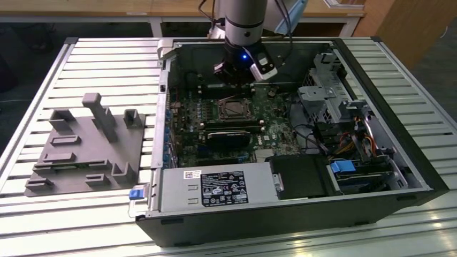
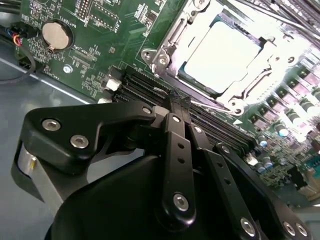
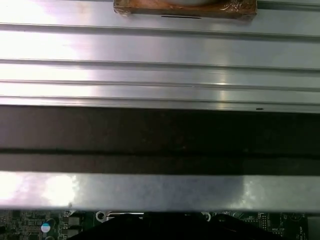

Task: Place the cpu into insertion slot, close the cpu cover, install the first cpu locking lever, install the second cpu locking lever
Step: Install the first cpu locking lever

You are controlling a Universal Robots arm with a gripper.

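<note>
In the exterior view the single arm (image 1: 241,21) came straight down from twelve o'clock, its grey forearm upright and its black wrist carrying a small blue light. The gripper (image 1: 230,79) hung at the arm's lower end, pointing toward six o'clock. In the second wrist view the black linkages converged and the fingers (image 2: 179,102) stood pressed together, tips closed with nothing between them

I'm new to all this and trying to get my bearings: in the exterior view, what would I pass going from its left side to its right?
Grey fixture block with upright posts → open computer case's left wall → cpu socket on the green motherboard, with the gripper hanging just behind it → metal drive cage → case's right wall.
</note>
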